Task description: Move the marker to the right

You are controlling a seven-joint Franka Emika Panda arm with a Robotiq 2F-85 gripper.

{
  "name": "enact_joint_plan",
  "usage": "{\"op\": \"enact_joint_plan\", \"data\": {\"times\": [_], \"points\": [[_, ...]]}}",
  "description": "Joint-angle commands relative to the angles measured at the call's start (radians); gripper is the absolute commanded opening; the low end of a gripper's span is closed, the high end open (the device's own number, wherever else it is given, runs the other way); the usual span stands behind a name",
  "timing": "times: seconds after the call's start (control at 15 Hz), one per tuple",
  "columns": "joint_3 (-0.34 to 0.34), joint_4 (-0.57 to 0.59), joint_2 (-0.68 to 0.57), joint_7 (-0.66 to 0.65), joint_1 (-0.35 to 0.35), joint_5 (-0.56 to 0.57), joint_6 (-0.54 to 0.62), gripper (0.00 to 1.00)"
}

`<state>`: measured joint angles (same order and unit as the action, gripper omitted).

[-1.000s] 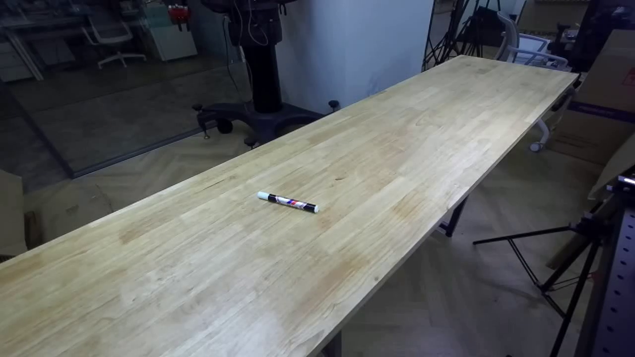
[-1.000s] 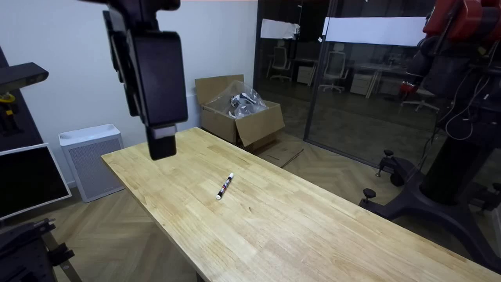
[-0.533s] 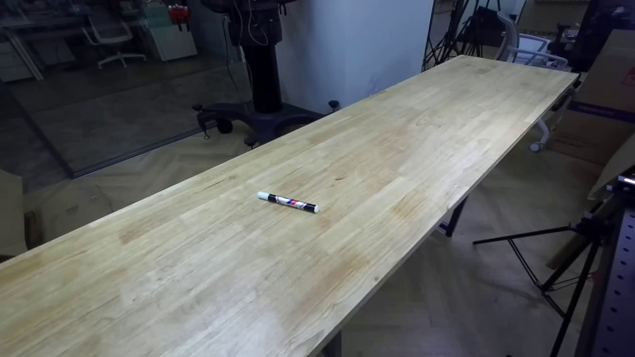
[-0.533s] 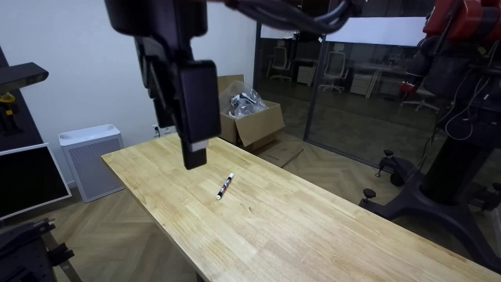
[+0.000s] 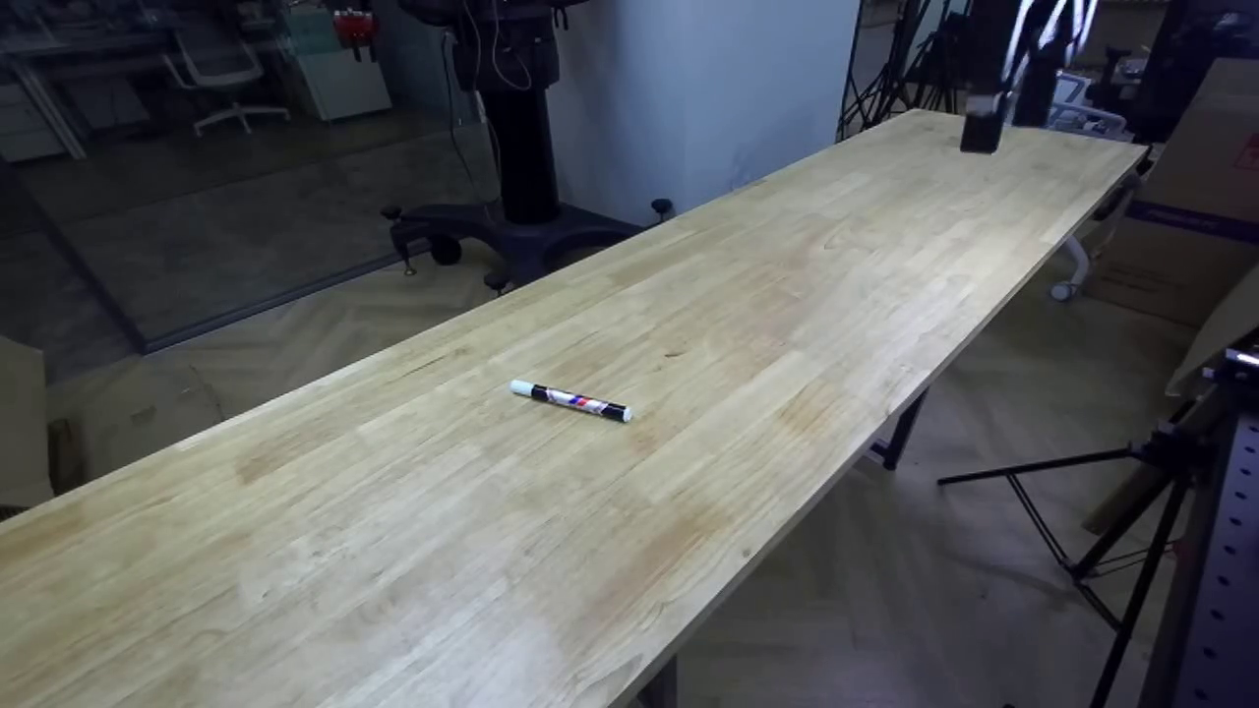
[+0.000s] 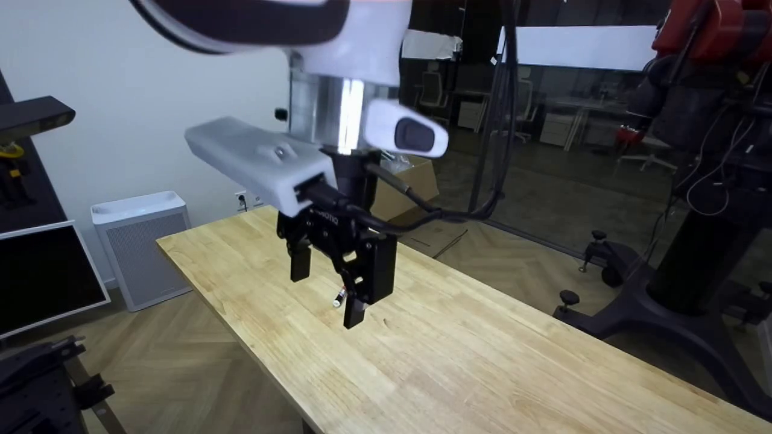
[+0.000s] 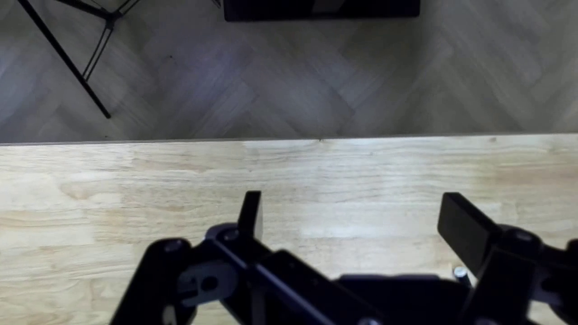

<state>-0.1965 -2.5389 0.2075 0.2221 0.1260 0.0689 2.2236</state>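
The room looks like a robotics lab set within an office. A white robot arm with a black gripper and thick cables hangs over a long wooden table, and a red-and-black machine stands nearby on a dark wheeled base. In an exterior view, a tripod and a dark panel pitted with rows of holes stand beside the table. Through a glass wall show office chairs, a desk and white cabinets. A cardboard box, partly hidden by the arm, sits beyond the table, and the floor has a herringbone pattern.
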Motion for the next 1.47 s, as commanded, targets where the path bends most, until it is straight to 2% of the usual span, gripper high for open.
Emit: {"op": "enact_joint_plan", "data": {"times": [0.0, 0.13, 0.27, 0.4, 0.47, 0.53, 0.87, 1.0, 1.13, 1.4], "points": [[0.063, 0.127, -0.219, 0.018, -0.041, 0.038, -0.007, 1.0], [0.103, 0.149, -0.287, -0.001, -0.064, 0.057, 0.083, 1.0], [0.135, 0.152, -0.33, -0.041, -0.086, 0.077, 0.251, 1.0], [0.163, 0.155, -0.365, -0.08, -0.098, 0.0, 0.396, 1.0], [0.174, 0.159, -0.373, -0.09, -0.099, -0.033, 0.419, 1.0], [0.166, 0.132, -0.354, -0.048, -0.092, 0.004, 0.382, 1.0], [0.177, 0.143, -0.375, -0.053, -0.09, -0.032, 0.413, 1.0], [0.192, 0.154, -0.413, -0.001, -0.091, -0.037, 0.432, 1.0], [0.225, 0.185, -0.478, 0.107, -0.089, -0.049, 0.449, 1.0], [0.28, 0.249, -0.593, 0.264, -0.078, 0.008, 0.517, 1.0]]}}
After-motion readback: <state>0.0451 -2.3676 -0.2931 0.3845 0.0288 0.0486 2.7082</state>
